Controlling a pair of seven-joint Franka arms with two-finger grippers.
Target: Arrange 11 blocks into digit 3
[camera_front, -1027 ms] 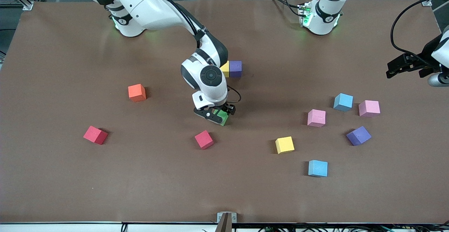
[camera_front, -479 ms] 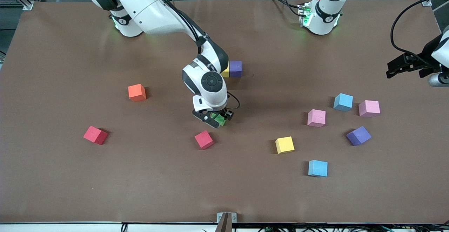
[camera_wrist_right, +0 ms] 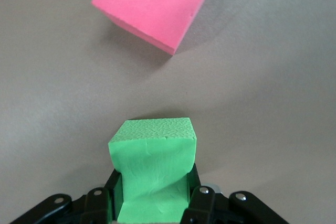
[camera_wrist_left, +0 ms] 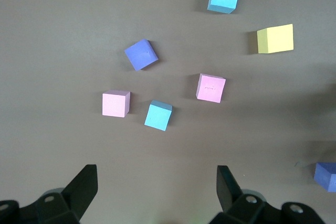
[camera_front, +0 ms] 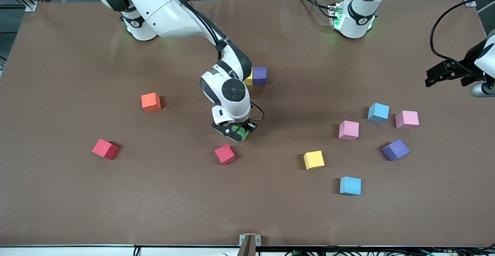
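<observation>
Table (camera_front: 77, 194): a wide brown surface is seen from above, with coloured foam blocks scattered across it.
Right arm (camera_front: 174, 12): it is stretched from its base out to the middle of the table.
Left arm (camera_front: 479, 60): it is held idle at its own end of the table, above the bare surface.
Right gripper (camera_front: 240, 131): it is lowered at the table's middle, and its fingers are pinched on the green block (camera_wrist_right: 154, 174), whose sides are squeezed inward in the right wrist view.
Left gripper (camera_wrist_left: 157, 192): its fingers are spread wide with nothing between them, and it is held high over the table.
Red blocks: one (camera_front: 224, 154) is placed just nearer the front camera than the green block; another (camera_front: 104, 149) is set toward the right arm's end.
Orange block (camera_front: 151, 102): it is set alone toward the right arm's end, farther from the camera than the red blocks.
Started pair: a yellow block (camera_front: 248, 79), partly hidden by the right arm, is set touching a purple block (camera_front: 259, 75), farther from the camera than the green block.
Loose cluster toward the left arm's end: two pink blocks (camera_front: 349, 130) (camera_front: 407, 119), a light blue block (camera_front: 378, 112) between them, and a second purple block (camera_front: 395, 149) are seen apart from one another.
Nearer blocks: a second yellow block (camera_front: 313, 159) and a second light blue block (camera_front: 350, 185) are placed nearer the camera than that cluster.
</observation>
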